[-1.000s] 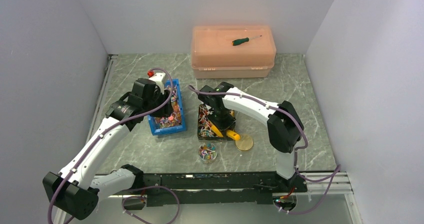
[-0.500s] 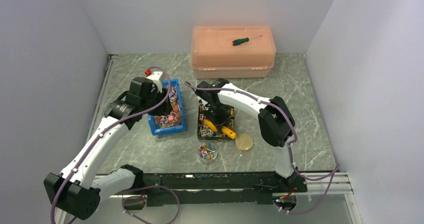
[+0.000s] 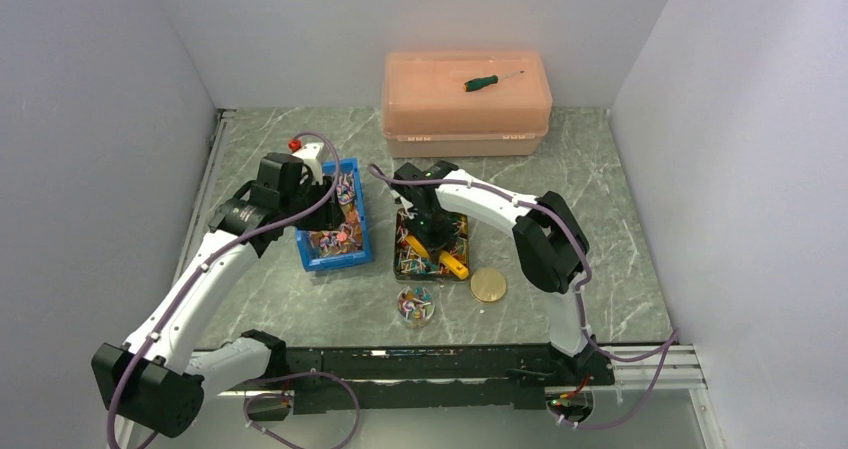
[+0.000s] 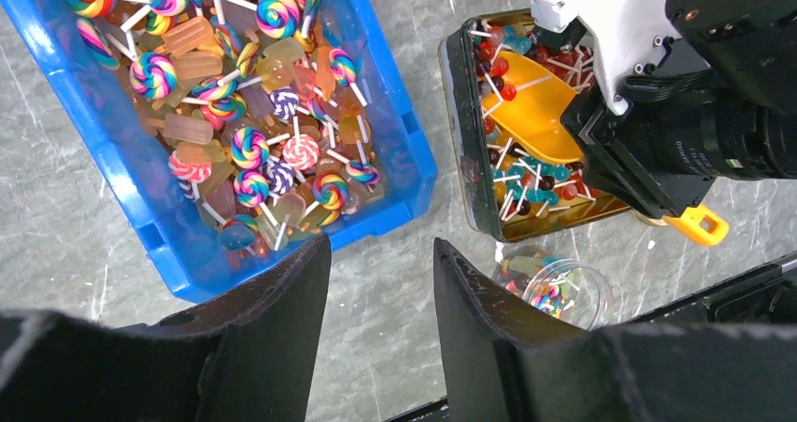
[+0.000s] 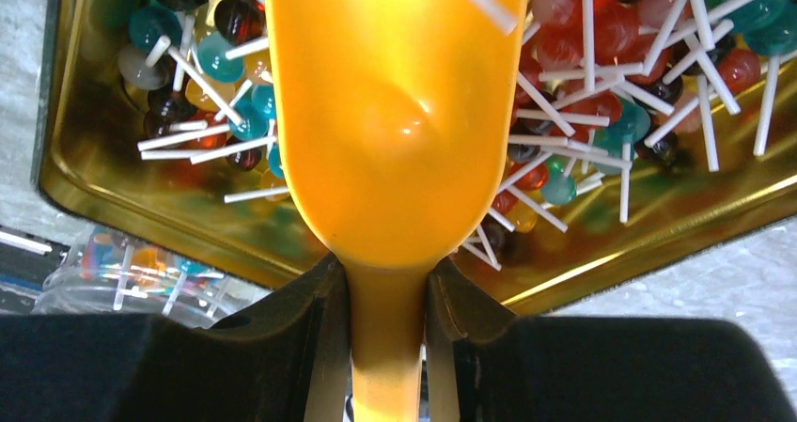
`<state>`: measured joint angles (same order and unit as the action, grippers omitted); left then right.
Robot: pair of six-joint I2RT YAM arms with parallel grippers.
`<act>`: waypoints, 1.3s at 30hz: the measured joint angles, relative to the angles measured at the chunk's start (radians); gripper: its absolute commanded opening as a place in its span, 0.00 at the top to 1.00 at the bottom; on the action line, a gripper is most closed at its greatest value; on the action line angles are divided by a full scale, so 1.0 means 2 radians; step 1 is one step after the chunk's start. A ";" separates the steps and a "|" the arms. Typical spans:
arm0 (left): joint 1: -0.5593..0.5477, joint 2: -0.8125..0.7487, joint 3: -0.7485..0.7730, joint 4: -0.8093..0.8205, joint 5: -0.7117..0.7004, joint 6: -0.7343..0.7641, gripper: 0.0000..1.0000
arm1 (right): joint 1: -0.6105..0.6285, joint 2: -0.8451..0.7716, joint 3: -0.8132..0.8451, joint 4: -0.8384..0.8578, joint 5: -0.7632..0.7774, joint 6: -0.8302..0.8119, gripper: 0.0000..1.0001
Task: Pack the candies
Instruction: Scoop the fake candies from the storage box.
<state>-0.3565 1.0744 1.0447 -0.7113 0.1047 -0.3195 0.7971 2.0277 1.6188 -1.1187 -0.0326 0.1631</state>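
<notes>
The candies are small lollipops on white sticks. Swirled ones fill a blue bin. Round ones fill a gold tin, whose rim also shows in the left wrist view. A clear jar in front of the tin holds a few. My right gripper is shut on the handle of the orange scoop, whose bowl lies on the tin's candies and has a lollipop in it. My left gripper is open and empty, above the table near the bin's front corner.
A round gold lid lies right of the jar. A large pale-orange storage box stands at the back with a green-handled screwdriver on its lid. Walls close in on the left, back and right.
My right gripper has moved left and back, carrying the scoop further over the tin's candies. My left arm has barely moved.
</notes>
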 measured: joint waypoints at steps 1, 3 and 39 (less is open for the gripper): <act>0.001 0.001 -0.001 0.001 0.002 0.000 0.50 | 0.000 0.000 -0.006 0.009 0.002 0.000 1.00; 0.001 0.002 -0.003 0.003 0.004 0.000 0.50 | 0.000 -0.003 -0.016 0.023 0.003 -0.002 1.00; 0.010 0.019 -0.005 0.006 0.005 -0.004 0.52 | 0.028 -0.191 -0.174 0.084 0.042 0.003 1.00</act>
<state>-0.3363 1.1118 1.0344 -0.6991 0.1143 -0.3267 0.8528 1.6455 1.2713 -0.9508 0.0521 0.1684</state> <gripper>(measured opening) 0.485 0.309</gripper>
